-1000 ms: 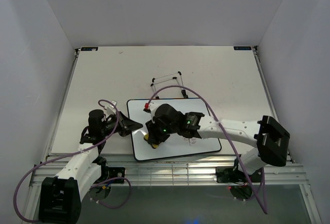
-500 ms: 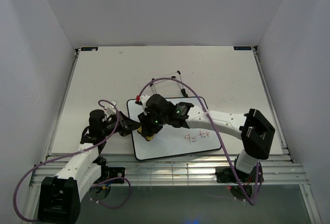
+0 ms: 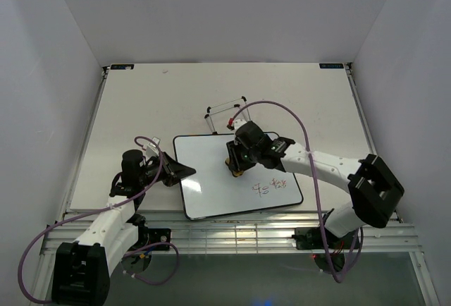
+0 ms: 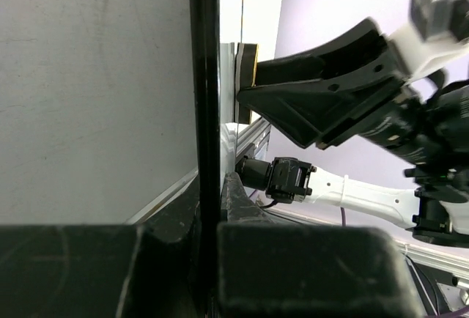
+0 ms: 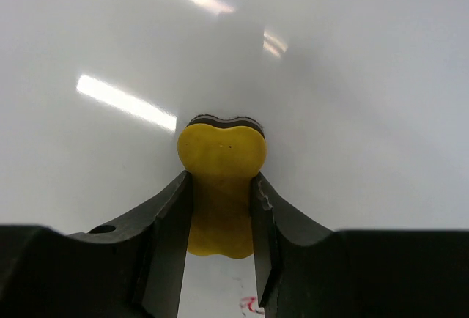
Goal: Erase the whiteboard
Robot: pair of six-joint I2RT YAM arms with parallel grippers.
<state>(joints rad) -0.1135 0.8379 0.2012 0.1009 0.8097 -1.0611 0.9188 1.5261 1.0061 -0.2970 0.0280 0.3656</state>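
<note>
**Whiteboard** (image 3: 211,187): is held up off the table (image 3: 141,101), central, close to the near edge. Red and black writing (image 3: 271,186) is showing on its near right part. The rest is blank and glossy.

**Left gripper** (image 3: 184,172): is pinching the board's thin black left rim, jaws closed tight on it.

**Right gripper** (image 3: 238,167): is clamping a yellow eraser (image 5: 220,157) between closed-in fingers and pressing it on the board's far middle, just beyond the writing.

**Wire easel stand** (image 3: 227,108): is sitting just past the board's far edge.
</note>
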